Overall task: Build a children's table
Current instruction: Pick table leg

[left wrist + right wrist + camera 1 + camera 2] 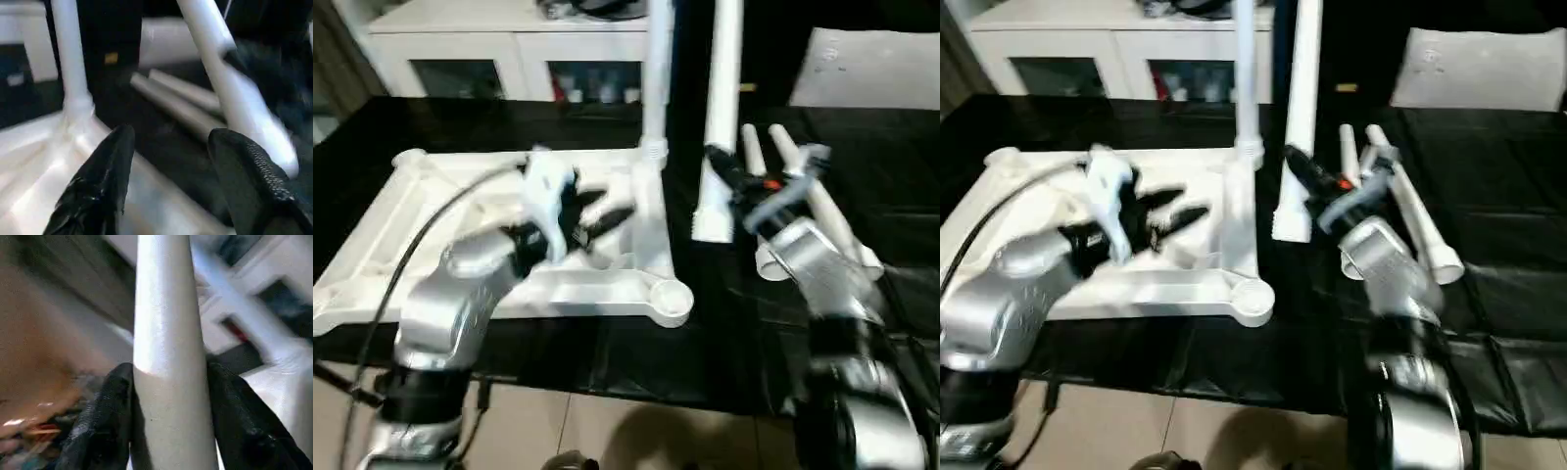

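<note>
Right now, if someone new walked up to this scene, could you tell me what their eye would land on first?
Probably the white leg held upright in the right gripper, its wide end hanging just off the far right corner of the upside-down tabletop. Next to it, another leg already stands in that far right corner socket. The left gripper hovers open over the ribbed underside, and two spare legs lie on the black table to the right.

The tabletop [431,245] lay underside up on the worktop [607,352], toward the left. One leg [656,78] stood in its far right corner socket. Right of it, the right gripper [729,176] held a second leg [720,108] upright. Two more legs [803,196] lay further right.
</note>
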{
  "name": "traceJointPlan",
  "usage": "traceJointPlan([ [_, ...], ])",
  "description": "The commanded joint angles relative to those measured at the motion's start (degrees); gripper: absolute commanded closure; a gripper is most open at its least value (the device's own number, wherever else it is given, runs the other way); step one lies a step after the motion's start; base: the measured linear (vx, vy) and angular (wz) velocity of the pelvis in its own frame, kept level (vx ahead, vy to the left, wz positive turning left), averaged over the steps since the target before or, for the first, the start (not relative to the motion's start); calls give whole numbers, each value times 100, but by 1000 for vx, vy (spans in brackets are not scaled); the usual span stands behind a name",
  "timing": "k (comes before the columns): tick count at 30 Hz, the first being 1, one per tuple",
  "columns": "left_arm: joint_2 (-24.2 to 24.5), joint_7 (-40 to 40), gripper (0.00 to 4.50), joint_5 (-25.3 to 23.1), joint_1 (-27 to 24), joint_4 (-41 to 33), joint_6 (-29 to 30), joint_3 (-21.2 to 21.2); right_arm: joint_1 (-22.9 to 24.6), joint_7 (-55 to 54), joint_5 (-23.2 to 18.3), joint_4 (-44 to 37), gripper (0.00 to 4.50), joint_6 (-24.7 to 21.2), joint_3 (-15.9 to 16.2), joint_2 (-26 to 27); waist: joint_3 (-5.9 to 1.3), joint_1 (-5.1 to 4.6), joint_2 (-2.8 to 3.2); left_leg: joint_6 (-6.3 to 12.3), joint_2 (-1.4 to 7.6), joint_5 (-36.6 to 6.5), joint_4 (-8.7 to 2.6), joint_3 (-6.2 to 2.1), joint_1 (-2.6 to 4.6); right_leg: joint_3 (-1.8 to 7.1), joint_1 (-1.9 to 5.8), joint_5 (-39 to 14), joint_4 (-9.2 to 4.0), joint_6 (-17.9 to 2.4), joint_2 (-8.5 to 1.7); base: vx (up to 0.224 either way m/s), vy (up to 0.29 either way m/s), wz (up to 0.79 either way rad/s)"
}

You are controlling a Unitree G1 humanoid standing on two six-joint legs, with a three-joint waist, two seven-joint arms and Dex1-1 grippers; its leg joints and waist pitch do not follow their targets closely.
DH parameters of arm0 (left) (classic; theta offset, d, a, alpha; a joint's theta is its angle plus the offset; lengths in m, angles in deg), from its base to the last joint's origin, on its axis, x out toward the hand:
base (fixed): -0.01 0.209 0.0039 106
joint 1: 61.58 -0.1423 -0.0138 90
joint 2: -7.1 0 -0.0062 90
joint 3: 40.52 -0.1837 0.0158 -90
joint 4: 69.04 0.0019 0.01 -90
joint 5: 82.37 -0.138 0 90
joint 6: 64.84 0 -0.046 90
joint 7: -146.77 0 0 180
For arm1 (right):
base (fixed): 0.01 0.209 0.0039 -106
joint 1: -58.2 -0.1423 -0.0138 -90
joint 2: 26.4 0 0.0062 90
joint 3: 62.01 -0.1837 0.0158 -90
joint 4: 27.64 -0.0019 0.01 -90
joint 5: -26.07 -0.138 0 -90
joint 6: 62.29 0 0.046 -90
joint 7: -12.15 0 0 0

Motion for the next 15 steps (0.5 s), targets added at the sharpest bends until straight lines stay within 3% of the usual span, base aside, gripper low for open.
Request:
traceJointPlan([
  [1, -145, -78, 143, 403, 167, -5, 209, 186, 81, 293, -377, -535, 267, -313, 123, 25, -423, 22, -106, 468, 423, -510, -397, -174, 27, 329, 330, -1435, -519, -985, -547, 0, 0, 0],
  [3, -297, -117, 125, 640, 249, -12, 285, 301, 175, 397, -464, -730, 267, -438, 186, 36, -421, 50, -102, 438, 410, -474, -390, -181, 8, 328, 334, -1546, -527, -933, -562, 0, 0, 0],
  [5, -615, -219, 102, 1124, 400, -45, 518, 511, 351, 623, -642, -1101, 267, -646, 384, 44, -420, 60, -145, 434, 391, -432, -373, -157, 7, 332, 335, -1671, -545, -867, -568, 0, 0, 0],
  [10, -939, -273, 59, 1647, 574, -87, 808, 638, 506, 773, -699, -1373, 267, -777, 688, -22, -422, 75, -174, 462, 400, -294, -385, -174, 1, 311, 321, -1786, -567, -731, -562, 0, 0, 0],
  [12, -1029, -298, 39, 1791, 653, -82, 891, 667, 554, 821, -682, -1461, 267, -839, 790, -58, -446, 92, -154, 493, 434, -154, -384, -187, 14, 305, 308, -1525, -549, -748, -548, 0, 0, 0],
  [15, -1163, -438, 15, 2018, 797, -8, 968, 774, 601, 850, -632, -1558, 267, -895, 900, -102, -447, 105, -172, 579, 431, -37, -372, -196, -25, 292, 328, -1198, -523, -835, -573, 0, 0, 0],
])
